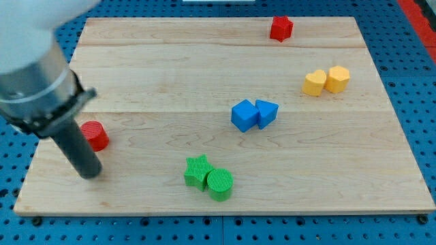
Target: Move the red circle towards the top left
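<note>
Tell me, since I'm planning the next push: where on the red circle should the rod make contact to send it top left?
No gripping here, only pushing. Press my tip against the red circle's lower-right side wall, coming from the view's bottom right. The block is a low round cylinder, so aim through its centre or it may slip sideways. My tip now sits just below-left of it.

My tip [90, 173] rested on the wooden board [170, 82] at the view's lower left, just below and left of the red circle [96, 135], whose left side the rod partly hid. A green star [197, 170] and a green circle [220, 184] touched near the view's bottom centre. Two blue blocks, a blue cube [243, 114] and a blue wedge-like block [266, 111], sat touching mid-board. A yellow heart [314, 83] and a yellow hexagon [337, 78] touched at the view's right. A red block [281, 28] of unclear shape sat near the top edge.
</note>
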`<state>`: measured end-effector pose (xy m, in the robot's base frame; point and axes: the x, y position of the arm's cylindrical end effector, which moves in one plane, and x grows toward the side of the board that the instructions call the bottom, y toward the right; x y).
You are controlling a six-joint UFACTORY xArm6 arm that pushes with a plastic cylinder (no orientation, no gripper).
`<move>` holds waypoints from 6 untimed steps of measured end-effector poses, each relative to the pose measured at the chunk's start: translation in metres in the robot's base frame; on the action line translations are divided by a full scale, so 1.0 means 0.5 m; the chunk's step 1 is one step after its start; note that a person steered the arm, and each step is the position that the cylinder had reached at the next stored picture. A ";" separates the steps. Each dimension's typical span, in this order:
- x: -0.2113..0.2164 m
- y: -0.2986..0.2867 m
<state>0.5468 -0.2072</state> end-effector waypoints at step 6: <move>-0.256 -0.046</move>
